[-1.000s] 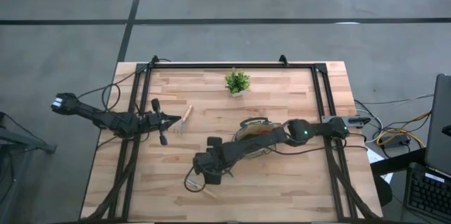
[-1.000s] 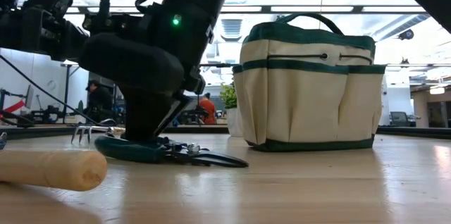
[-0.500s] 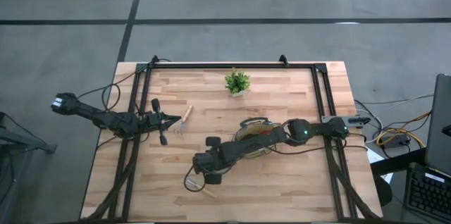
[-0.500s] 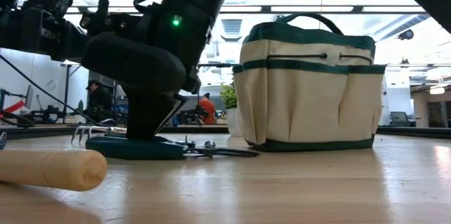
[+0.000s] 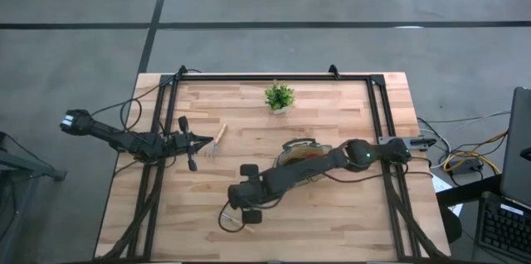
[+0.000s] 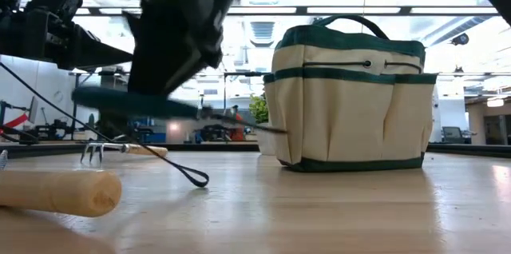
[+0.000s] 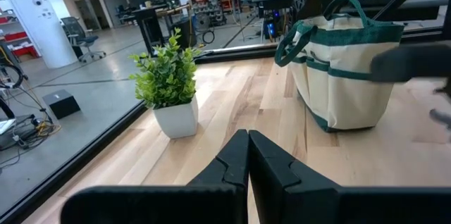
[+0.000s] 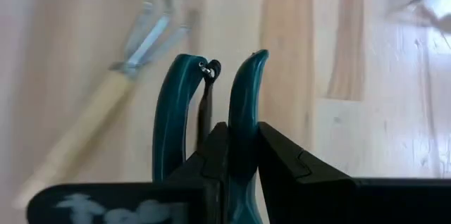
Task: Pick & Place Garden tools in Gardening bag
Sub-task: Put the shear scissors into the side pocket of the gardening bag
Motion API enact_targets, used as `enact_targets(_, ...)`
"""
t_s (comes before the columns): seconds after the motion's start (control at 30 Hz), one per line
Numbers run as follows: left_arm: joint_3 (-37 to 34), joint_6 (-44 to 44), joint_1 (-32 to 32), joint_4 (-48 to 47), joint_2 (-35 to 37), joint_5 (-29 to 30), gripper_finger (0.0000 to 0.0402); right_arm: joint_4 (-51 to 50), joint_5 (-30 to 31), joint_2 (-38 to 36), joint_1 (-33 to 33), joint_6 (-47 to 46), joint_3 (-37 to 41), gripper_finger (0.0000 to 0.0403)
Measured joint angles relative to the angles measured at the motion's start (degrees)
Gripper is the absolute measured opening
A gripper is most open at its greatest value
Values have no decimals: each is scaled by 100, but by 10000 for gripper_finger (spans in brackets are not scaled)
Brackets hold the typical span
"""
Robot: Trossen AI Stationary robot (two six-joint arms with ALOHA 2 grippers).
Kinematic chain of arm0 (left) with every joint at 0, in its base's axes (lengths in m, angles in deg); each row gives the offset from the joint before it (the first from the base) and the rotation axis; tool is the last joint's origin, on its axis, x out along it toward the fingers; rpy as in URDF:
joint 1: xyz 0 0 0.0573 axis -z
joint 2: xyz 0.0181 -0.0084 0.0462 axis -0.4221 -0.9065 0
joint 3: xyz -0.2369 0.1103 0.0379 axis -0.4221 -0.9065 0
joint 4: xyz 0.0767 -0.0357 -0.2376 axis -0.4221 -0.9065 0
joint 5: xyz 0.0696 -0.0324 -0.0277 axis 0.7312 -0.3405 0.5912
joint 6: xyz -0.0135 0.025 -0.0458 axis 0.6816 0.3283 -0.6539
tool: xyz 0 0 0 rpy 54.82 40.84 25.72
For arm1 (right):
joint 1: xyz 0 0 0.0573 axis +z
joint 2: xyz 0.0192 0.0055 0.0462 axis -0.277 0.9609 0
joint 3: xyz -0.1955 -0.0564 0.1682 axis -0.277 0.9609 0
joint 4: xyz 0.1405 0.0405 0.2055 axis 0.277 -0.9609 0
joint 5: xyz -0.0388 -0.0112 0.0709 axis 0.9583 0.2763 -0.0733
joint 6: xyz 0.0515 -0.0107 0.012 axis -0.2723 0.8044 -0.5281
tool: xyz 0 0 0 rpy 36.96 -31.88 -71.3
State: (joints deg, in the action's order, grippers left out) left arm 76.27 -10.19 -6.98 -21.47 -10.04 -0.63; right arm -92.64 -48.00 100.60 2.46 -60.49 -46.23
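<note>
- The right gripper (image 5: pixel 249 206) has its fingers pressed onto one of the teal handles of the pruning shears (image 8: pixel 204 111). In the right wrist view both handles stand up just ahead of the fingertips, with the other handle and the dark latch just beside the pinched one.
- In the low view the shears (image 6: pixel 152 104) hang level and clear of the table (image 6: pixel 335 206), with a dark wire loop dangling from them down to the wood. A grip on a single handle probably leaves the tool free to swing, so the carry calls for care.
- The gardening bag (image 5: pixel 300 158) stands upright behind that gripper, back along the right arm, its mouth facing up; it likely stands that way so tools can be dropped in from above. The shears are well apart from it, so the placing is not yet done.
- The left gripper (image 7: pixel 248 155) waits at the far left of the table with its fingers closed together and nothing between them. A wooden-handled mini rake (image 5: pixel 216 142) lies just past its fingertips.
- Count on the table: one pair of shears in hand, two wooden-handled tools (the rake by the left fingers, and a wooden handle (image 5: pixel 245 227) close under the right gripper), and one bag.
- One small potted plant (image 5: pixel 280 96) stands beyond the bag, well apart from both grippers; it is no part of the job.
- What already lies inside the bag cannot be made out.
</note>
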Motion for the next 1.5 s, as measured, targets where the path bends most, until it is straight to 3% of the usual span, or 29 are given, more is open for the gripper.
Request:
enact_targets(0.2,0,0,-1,2,2,0,12,6,117,-486,316,46,22,41)
enact_targets(0.5,0,0,-1,-15,2,0,12,-60,1592,-1588,904,-92,646,41)
enact_targets(0.67,0,0,1,-18,2,-2,12,242,2620,-2611,1281,-613,1898,41)
enact_targets(1.03,0,-1,-1,-50,2,0,12,2391,5335,-4901,2227,-1483,5243,41)
enact_targets(1.17,0,0,-1,-52,2,0,12,2959,6321,-5322,2482,-1924,6292,47)
enact_targets(1.37,0,0,-1,-67,2,0,12,3058,7149,-5616,2679,-3110,7439,41)
enact_targets(1.5,0,0,0,-99,2,-1,12,3077,7577,-5668,2700,-3742,7791,41)
